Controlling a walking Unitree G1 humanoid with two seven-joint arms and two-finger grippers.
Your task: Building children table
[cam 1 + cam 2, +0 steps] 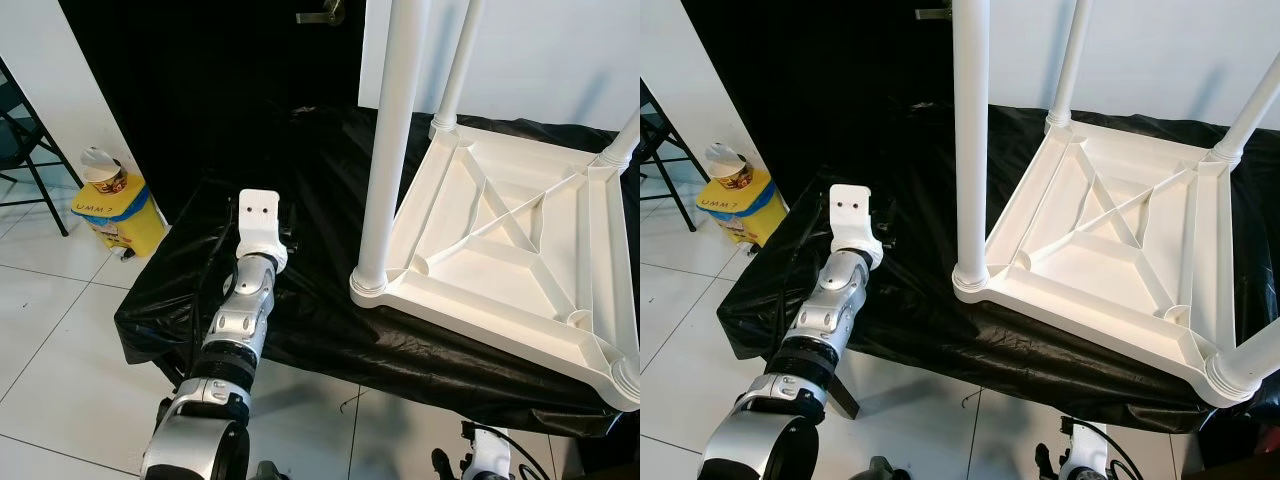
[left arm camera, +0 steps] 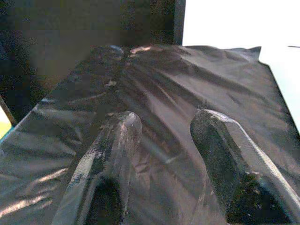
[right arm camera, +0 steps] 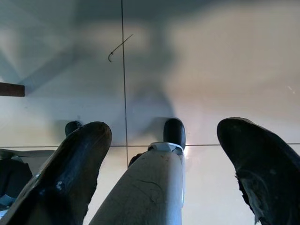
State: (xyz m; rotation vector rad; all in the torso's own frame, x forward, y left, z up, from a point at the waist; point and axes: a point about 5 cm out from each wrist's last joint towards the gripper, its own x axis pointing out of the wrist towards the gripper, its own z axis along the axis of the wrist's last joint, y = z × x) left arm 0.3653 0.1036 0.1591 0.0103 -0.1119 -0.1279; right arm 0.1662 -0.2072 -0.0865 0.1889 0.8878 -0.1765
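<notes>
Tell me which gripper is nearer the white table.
Left. The left gripper hovers over the black sheet beside the white table; the right gripper hangs low over the floor.

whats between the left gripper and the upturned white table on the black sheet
Only bare black sheet. In the left eye view, the left gripper hangs open over the sheet, apart from the upturned white table; the left wrist view also shows wrinkled sheet ahead of the fingers.

An upturned white table (image 1: 520, 240) rests on black sheeting (image 1: 320, 330), the left arm (image 1: 245, 300) reaching beside it.

Head pair downward on table (image 1: 520, 250)
</notes>
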